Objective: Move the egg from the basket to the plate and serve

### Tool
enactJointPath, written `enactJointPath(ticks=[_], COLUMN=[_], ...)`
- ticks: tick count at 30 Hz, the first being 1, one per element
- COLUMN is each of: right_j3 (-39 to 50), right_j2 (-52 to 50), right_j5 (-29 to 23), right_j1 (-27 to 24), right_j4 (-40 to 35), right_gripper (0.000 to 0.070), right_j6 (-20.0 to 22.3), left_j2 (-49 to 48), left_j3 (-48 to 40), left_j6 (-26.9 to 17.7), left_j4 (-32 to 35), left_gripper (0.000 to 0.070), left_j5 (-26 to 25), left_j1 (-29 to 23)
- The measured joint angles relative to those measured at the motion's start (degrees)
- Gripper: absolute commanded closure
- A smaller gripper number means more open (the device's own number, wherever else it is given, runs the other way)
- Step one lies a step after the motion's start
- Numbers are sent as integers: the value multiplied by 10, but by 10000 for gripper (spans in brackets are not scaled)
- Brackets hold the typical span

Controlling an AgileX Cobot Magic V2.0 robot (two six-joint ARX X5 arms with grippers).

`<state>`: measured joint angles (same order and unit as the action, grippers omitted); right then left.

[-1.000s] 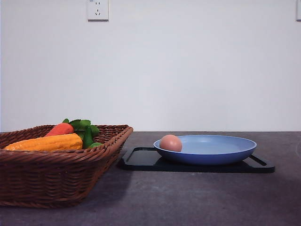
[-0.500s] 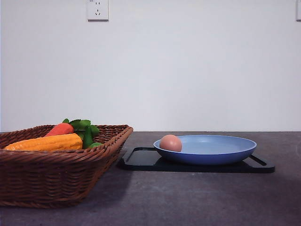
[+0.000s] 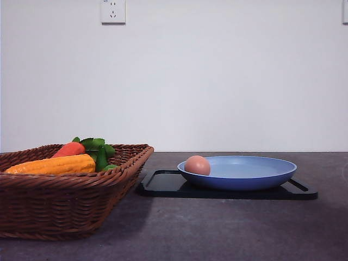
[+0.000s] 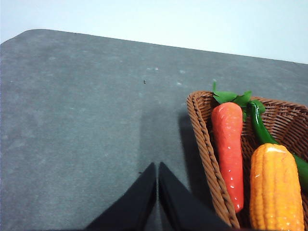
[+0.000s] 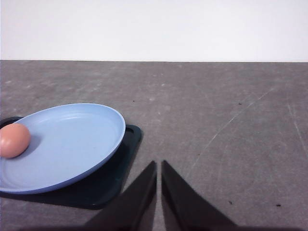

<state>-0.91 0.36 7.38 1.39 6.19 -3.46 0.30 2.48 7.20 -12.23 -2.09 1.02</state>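
Egg (image 3: 197, 165) rests at plate (image 3: 237, 172) rim; both clenched, empty tools (image 4: 157, 192) (image 5: 159, 187) risk rolling it when serving.

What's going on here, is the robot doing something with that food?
Right now nothing is being handled. The egg already lies in the blue plate, which sits on a black tray. The basket beside it holds a carrot and corn. The left gripper and right gripper are both shut and hold nothing.
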Motion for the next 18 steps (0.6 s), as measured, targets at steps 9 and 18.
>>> enactJointPath(ticks=[9,18], right_j3=[0,0], right_j2=[0,0], right_j5=[0,0], right_j1=[0,0], right_j4=[0,0], right_gripper=[700,700], right_j6=[0,0], left_j2=[0,0], left_j3=[0,0], left_j6=[0,0], left_j4=[0,0], left_gripper=[700,700], left_j5=[0,0], left_j1=[0,0])
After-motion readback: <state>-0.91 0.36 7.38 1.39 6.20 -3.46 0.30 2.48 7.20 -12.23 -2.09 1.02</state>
